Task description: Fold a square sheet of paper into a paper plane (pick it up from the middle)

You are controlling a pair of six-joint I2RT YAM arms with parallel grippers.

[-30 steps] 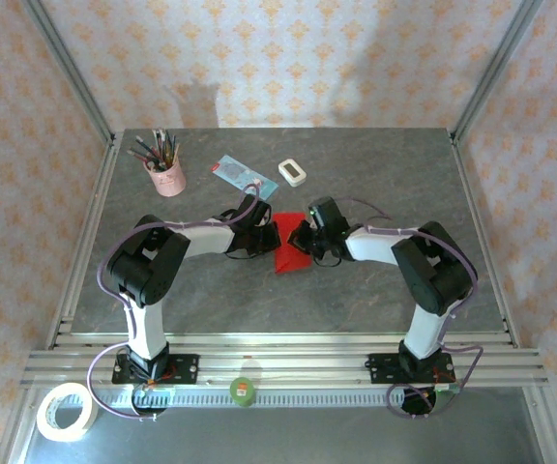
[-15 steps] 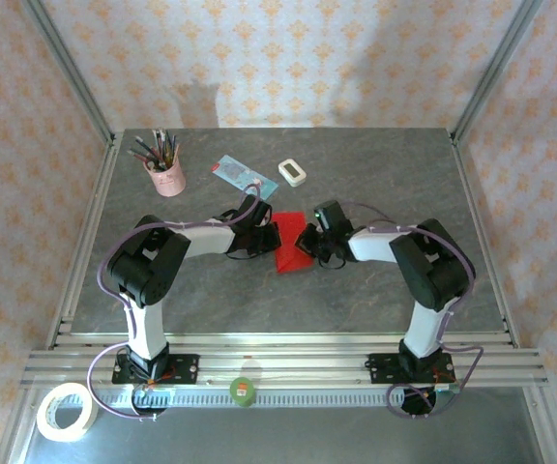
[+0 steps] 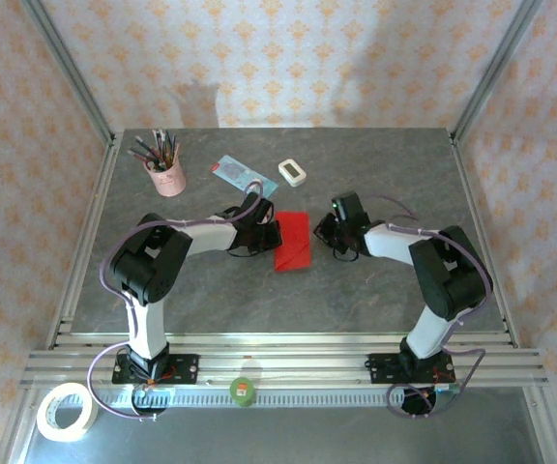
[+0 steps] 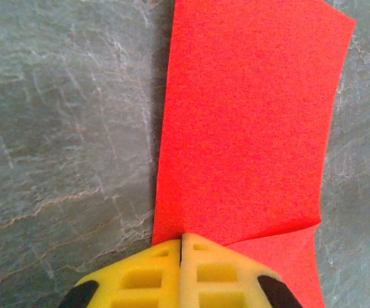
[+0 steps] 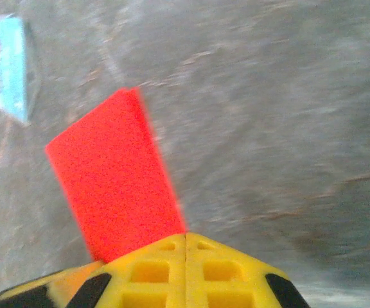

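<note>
The square sheet of paper (image 3: 294,243), folded into a red oblong, lies flat on the table (image 3: 395,174) right at the tips of the left gripper (image 3: 270,232). Its yellow fingers (image 4: 146,277) are pressed together at the sheet's edge; whether they pinch it I cannot tell. The right gripper (image 3: 322,232), closed on nothing, sits just off the opposite edge. Farther out, leftward of the left gripper, a pink cup (image 3: 166,180) holds pens (image 3: 156,148).

A lab robot cell: aluminium frame rails (image 3: 288,365), patterned walls (image 3: 288,58) around a grey table (image 3: 395,174).
</note>
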